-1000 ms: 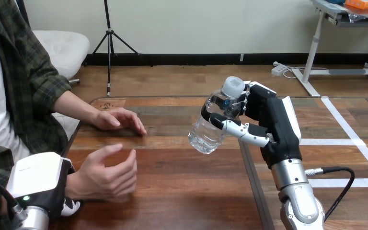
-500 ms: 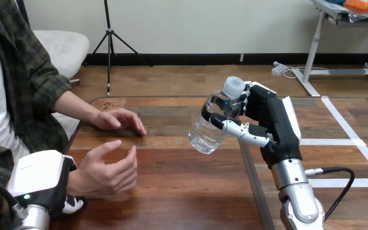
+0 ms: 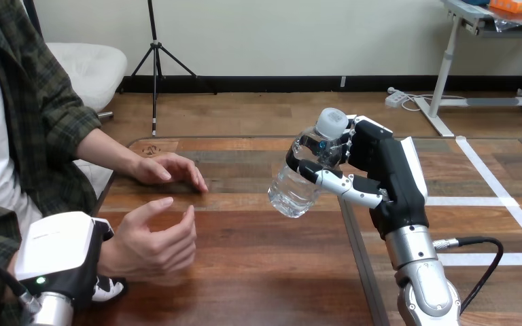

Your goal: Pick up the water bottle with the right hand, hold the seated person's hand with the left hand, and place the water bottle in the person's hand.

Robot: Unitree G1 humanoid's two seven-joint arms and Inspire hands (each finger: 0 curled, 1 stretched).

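Note that the left hand (image 3: pixel 60 255) has moved slightly forward at the wrist of the person's nearer hand (image 3: pixel 153 238) since the earlier frame, while the right hand (image 3: pixel 389 178) has stayed in place. You see the right hand grasping the clear water bottle (image 3: pixel 298 182), fingers and thumb wrapped round it, held tilted with its white cap uppermost above the wooden table (image 3: pixel 258 272), apart from the person's nearer hand. You cannot tell whether the left hand grips the wrist it covers.
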